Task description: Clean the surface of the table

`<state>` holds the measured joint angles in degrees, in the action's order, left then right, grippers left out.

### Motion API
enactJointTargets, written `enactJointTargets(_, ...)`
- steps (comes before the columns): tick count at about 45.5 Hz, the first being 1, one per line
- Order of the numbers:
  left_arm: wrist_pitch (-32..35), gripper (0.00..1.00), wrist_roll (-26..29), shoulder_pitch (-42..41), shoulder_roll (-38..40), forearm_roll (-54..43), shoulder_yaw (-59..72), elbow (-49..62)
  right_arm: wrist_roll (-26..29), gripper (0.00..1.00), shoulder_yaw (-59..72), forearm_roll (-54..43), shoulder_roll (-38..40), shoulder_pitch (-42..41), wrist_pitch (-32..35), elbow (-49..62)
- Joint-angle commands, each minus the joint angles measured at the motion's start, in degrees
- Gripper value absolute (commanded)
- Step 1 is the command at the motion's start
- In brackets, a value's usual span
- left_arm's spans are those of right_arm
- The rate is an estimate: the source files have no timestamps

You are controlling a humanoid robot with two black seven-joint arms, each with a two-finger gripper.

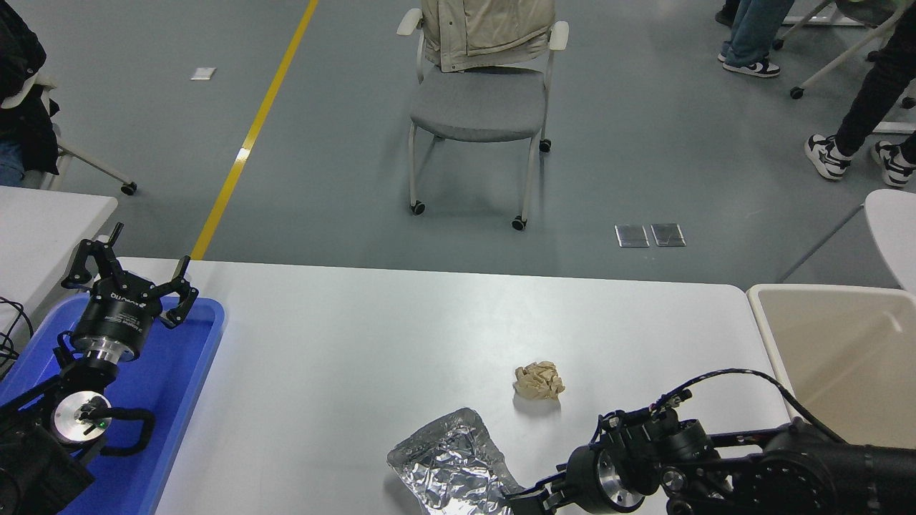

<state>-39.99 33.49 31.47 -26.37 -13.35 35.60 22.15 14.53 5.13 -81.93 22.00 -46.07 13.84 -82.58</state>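
Observation:
The white table surface [372, 343] carries a crumpled silver foil bag [447, 465] at the front edge and a crumpled beige paper ball [538, 380] a little behind and to the right of it. My right gripper [526, 501] is low at the front edge, at the foil bag's right end and in front of the paper ball. The picture's bottom edge partly cuts it off. My left gripper [132, 275] is parked open and empty above the blue tray [179, 372] at the lower left.
A beige bin [844, 350] stands just off the table's right end. A smaller white table [43, 222] is at the left. A grey chair [478, 104] with a jacket stands beyond the far edge. A person's legs [859, 107] are at the top right.

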Motion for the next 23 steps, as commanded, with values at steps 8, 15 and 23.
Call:
enactJointTargets(8, 0.0, 1.0, 0.0, 0.0, 0.0, 0.0, 0.0, 0.0, -0.8, 0.74, 0.9, -0.6, -2.7, 0.2, 0.0, 1.0)
enactJointTargets(15, 0.0, 1.0, 0.0, 0.0, 0.0, 0.0, 0.0, 0.0, -0.6, 0.35, 1.2, -0.5, -2.7, 0.4, 0.1, 1.9)
enactJointTargets(23, 0.0, 1.0, 0.0, 0.0, 0.0, 0.0, 0.0, 0.0, -0.7, 0.0, 3.8, -0.7, -2.7, 0.6, 0.0, 3.7)
